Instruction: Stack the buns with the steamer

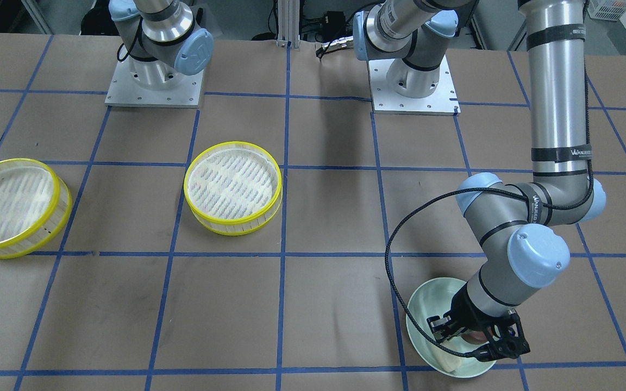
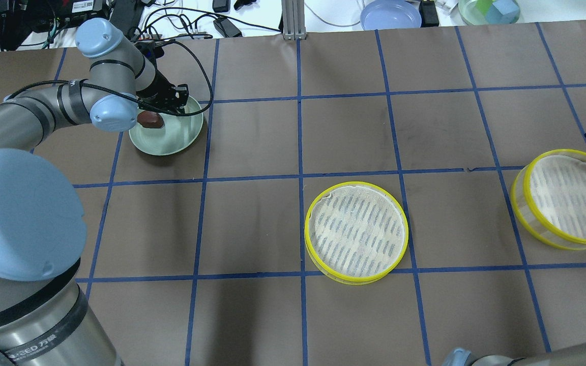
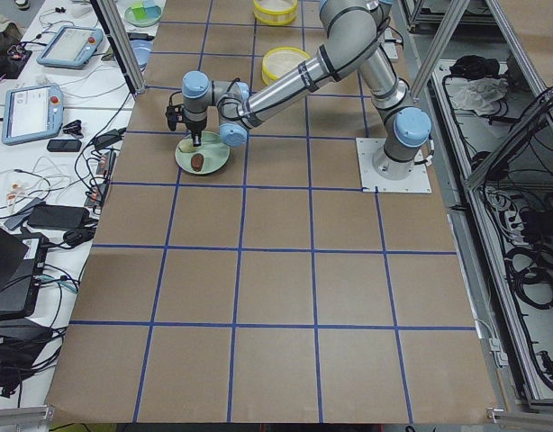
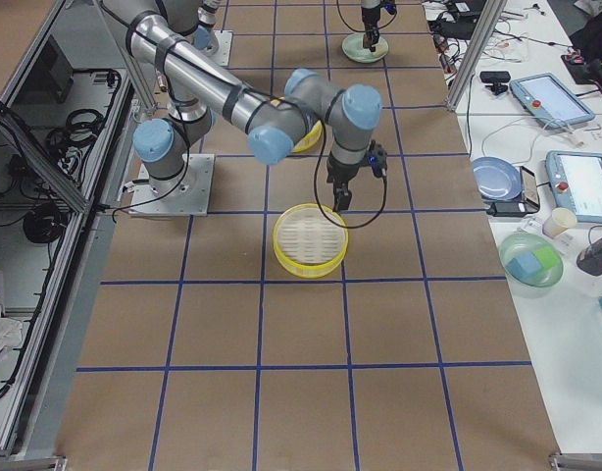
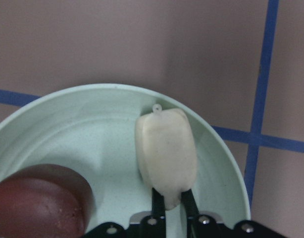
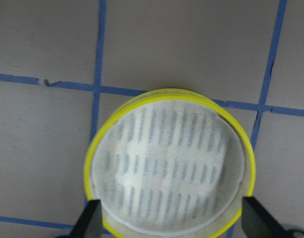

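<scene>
We see the left gripper (image 5: 173,197) down in the green plate (image 5: 92,124), its fingers (image 5: 158,201) clenched on the near end of the pale bun (image 5: 165,148). We cannot tell whether the bun is clear of the plate or resting on it. The brown bun (image 5: 38,198) lies in the same plate, just beside the pale one. The right gripper (image 6: 171,210) hangs over the outer tier (image 2: 565,198), jaws spread wide and holding nothing. The middle tier (image 2: 356,231) sits on the table (image 2: 252,152), well apart from the plate. Both tiers are empty.
</scene>
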Controlling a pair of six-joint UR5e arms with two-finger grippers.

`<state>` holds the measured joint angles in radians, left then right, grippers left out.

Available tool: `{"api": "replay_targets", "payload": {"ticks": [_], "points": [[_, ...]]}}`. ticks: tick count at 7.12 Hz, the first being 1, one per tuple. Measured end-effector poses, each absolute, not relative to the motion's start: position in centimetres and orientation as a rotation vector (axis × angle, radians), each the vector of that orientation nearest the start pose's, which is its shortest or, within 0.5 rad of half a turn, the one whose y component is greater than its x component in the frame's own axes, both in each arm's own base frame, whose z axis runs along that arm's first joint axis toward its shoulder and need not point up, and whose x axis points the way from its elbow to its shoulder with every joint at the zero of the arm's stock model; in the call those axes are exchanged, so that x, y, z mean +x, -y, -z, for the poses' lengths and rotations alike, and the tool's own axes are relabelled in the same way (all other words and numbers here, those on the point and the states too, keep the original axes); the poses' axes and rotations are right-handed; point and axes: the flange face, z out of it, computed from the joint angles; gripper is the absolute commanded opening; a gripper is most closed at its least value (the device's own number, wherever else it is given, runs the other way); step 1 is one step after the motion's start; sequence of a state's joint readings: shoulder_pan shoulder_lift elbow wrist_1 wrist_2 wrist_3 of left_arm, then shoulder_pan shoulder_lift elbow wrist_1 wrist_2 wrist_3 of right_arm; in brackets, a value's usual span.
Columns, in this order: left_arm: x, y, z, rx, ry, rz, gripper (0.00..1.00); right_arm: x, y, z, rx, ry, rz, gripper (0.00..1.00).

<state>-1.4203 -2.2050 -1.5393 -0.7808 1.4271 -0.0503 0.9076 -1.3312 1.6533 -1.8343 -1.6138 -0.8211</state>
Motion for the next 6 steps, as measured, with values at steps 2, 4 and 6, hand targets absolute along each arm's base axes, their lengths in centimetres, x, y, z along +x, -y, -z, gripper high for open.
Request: {"api": "replay_targets", "payload": {"ticks": [2,4,6], "points": [[-5.0,70.2,-23.0,-0.304,-3.239,0.357,0.00,-31.4,52.0,-26.0,-0.354,-3.109,-0.087,0.72],[-6.8,68.6,-26.7,-0.354,-3.244,0.325,0.00,-34.0,50.6,-21.6,-0.343,-3.079,-0.129,0.02],[-13.2,65.5,-29.6,-0.419,-3.261,0.190,0.00,-34.6,50.2,-20.6,-0.357,-3.082,-0.156,0.00]]}}
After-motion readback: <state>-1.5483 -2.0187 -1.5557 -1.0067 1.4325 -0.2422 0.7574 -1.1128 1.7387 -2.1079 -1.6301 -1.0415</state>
